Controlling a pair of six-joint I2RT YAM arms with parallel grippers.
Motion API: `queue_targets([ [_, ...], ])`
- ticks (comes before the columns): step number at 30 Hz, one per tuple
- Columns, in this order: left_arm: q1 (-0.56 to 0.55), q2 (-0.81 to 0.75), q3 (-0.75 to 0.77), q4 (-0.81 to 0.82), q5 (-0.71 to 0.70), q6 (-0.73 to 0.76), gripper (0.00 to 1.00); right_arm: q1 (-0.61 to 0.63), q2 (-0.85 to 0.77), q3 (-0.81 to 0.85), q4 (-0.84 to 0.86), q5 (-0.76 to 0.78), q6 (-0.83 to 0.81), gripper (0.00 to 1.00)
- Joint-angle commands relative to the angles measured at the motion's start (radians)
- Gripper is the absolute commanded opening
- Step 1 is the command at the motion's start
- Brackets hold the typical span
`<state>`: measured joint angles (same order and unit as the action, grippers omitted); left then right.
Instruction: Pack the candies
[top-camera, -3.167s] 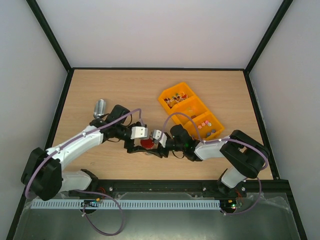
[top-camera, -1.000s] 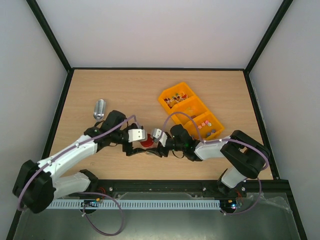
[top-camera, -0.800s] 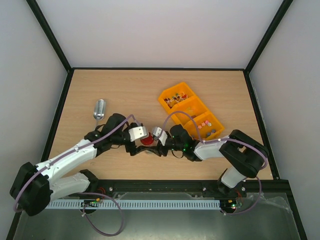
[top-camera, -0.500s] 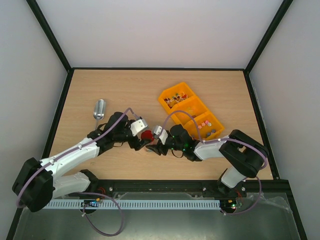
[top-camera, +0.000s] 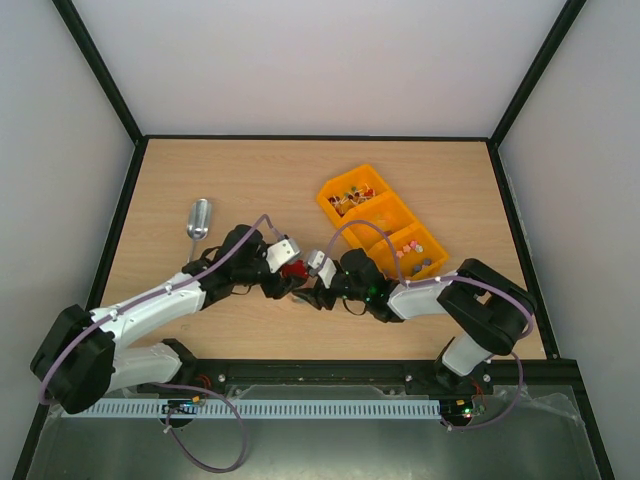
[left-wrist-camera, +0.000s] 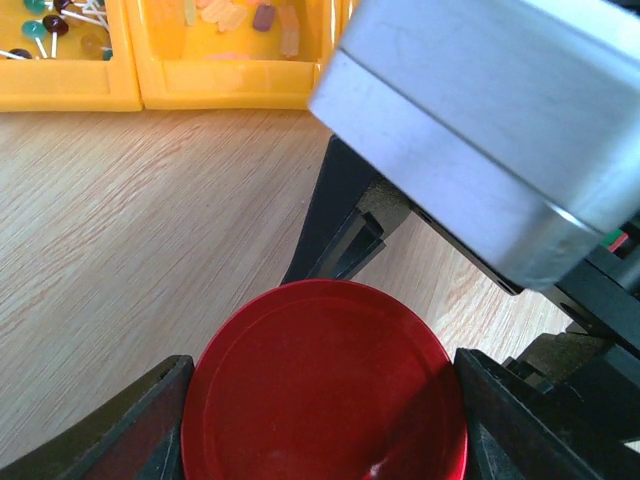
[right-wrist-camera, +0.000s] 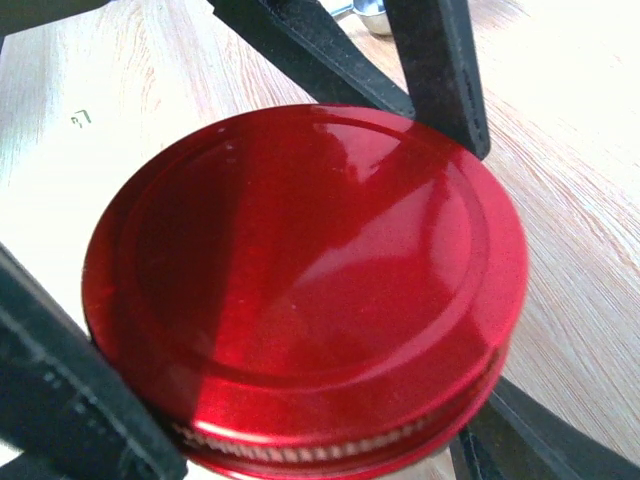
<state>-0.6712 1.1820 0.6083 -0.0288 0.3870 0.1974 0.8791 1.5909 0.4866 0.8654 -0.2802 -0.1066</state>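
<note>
Nothing among the candies (top-camera: 408, 246) had shifted since 1 second earlier; only my left gripper (top-camera: 285, 278) had swung in. They lay in the near-right compartment of the yellow tray (left-wrist-camera: 70, 92), tiny pastel pieces, mostly pink and white. I judged them light, hard and apt to roll, better lifted with the metal scoop (top-camera: 200, 215) at far left, taken by its handle, than pinched. Left of the tray, the left gripper pinched the red lid (top-camera: 293, 269) from both sides. My right gripper (top-camera: 318, 288) clamped what I took for the jar beneath, largely hidden.
</note>
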Motion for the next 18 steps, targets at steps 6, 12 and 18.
queue_targets([
  [6,-0.001,-0.037,0.013,-0.127,0.138,0.277,0.51,-0.002,0.004,-0.028,-0.004,-0.064,-0.038,0.47],
  [12,0.005,-0.034,0.043,-0.372,0.281,0.708,0.47,-0.003,0.007,-0.032,-0.003,-0.147,-0.094,0.45],
  [18,0.04,0.109,0.175,-0.595,0.354,0.94,0.48,-0.003,0.014,-0.024,-0.003,-0.188,-0.153,0.44],
])
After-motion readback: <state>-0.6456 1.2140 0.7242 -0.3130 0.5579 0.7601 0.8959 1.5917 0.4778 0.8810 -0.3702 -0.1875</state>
